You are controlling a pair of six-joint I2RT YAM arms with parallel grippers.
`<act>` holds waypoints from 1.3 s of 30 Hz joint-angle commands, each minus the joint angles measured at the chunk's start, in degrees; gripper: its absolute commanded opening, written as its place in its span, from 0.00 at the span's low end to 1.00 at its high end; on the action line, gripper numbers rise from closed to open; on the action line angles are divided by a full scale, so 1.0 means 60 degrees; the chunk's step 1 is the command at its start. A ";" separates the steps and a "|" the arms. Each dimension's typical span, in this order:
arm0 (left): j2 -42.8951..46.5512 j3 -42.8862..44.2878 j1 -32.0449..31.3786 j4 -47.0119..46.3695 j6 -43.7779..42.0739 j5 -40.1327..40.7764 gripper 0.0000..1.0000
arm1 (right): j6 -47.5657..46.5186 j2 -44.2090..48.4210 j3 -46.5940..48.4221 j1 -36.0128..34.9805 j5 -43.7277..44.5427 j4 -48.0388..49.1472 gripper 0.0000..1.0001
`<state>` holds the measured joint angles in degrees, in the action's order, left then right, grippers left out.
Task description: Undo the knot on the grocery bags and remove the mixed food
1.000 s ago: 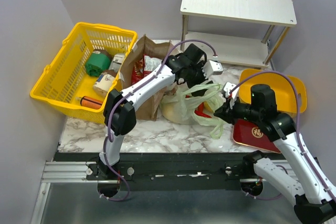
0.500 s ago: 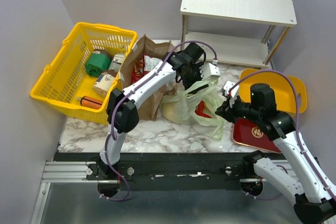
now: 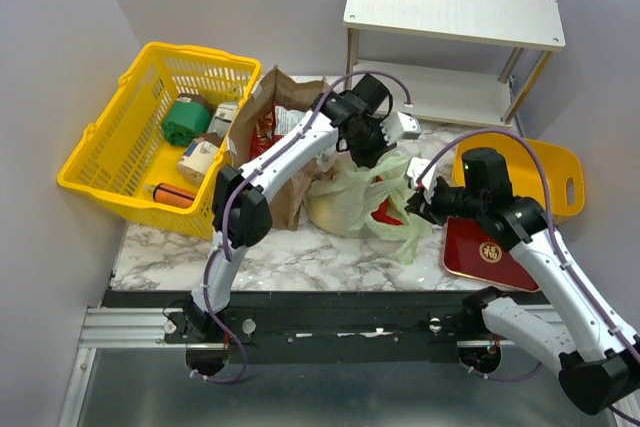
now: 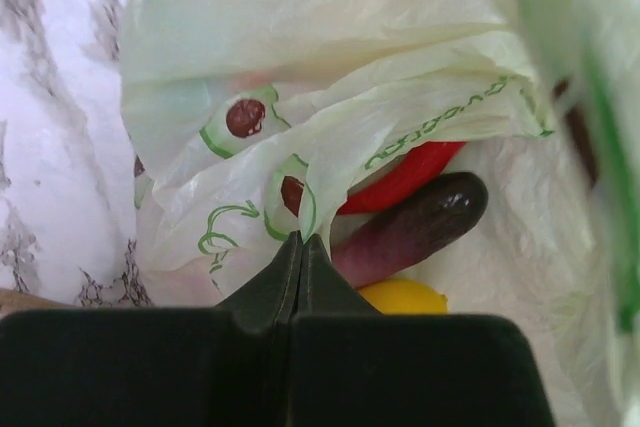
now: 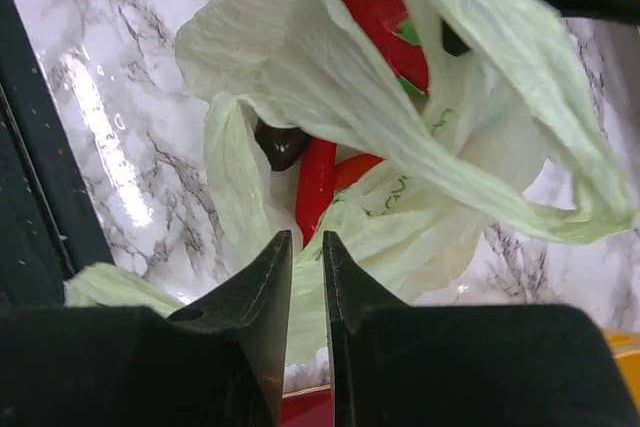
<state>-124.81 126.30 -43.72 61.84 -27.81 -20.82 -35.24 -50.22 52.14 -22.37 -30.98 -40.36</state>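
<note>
Left hand (image 4: 301, 239) is being held over the green plastic bag (image 4: 300, 57) with its fingers pressed flat together, no gap showing between them. The tips are being set against a printed fold of the bag's film, and whether any film is being caught between them cannot be told. Right hand (image 5: 305, 247) is being held at the bag's right side with its fingers drawn nearly together, and a fold of the pale film is being pinched in the narrow slot between them. The bag is being rested on the marble desk (image 3: 280, 247) between the two hands, just right of the brown paper bag (image 3: 283, 97), and its mouth is gaping. Inside it a red chili (image 5: 316, 182), a dark purple eggplant (image 4: 415, 225) and a yellow fruit (image 4: 400, 297) are being shown, lying close together. Red snack packets (image 3: 264, 132) are being held in the paper bag, which is standing open just beside the yellow basket (image 3: 110, 147). A red tray (image 3: 490, 252) is lying on the desk under the right arm, near the plastic bag.
</note>
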 commanded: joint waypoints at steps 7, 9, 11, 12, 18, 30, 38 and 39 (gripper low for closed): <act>0.0674 0.0822 0.0710 -0.2000 0.2248 -0.1525 0.00 | -0.2286 -0.1224 0.0099 -0.0519 0.0489 0.0952 0.27; 0.0880 0.0630 0.0783 -0.2338 0.2277 -0.1642 0.00 | -0.1820 -0.1518 -0.0076 -0.0549 0.0651 0.1421 0.28; 0.0866 0.0586 0.0813 -0.2295 0.2394 -0.1715 0.00 | -0.1525 -0.1649 -0.0193 -0.0593 0.0944 0.2125 0.28; 0.0851 0.0586 0.0842 -0.2280 0.2467 -0.1759 0.00 | -0.1190 -0.1737 -0.0339 -0.0607 0.1148 0.2359 0.29; 0.1158 0.0396 0.1178 -0.2529 0.2965 -0.1862 0.00 | -0.1666 -0.1885 -0.2167 -0.0520 0.5013 0.4906 0.30; 0.4262 -0.2825 0.1502 -0.5441 0.4209 -0.3266 0.73 | 0.1374 -0.1357 -0.1572 0.0843 0.2691 0.4164 0.33; 0.3973 -0.2710 0.0638 -0.4480 0.3172 -0.3767 0.81 | 0.2065 -0.1577 -0.1468 0.0843 0.1985 0.4207 0.34; 0.3870 -0.2710 0.0449 -0.4390 0.3055 -0.3651 0.82 | 0.2123 -0.1620 -0.1439 0.0843 0.2028 0.4221 0.34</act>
<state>-97.60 110.04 -38.02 32.21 -5.82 -40.64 -25.93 -59.16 42.61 -17.30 -16.16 -14.90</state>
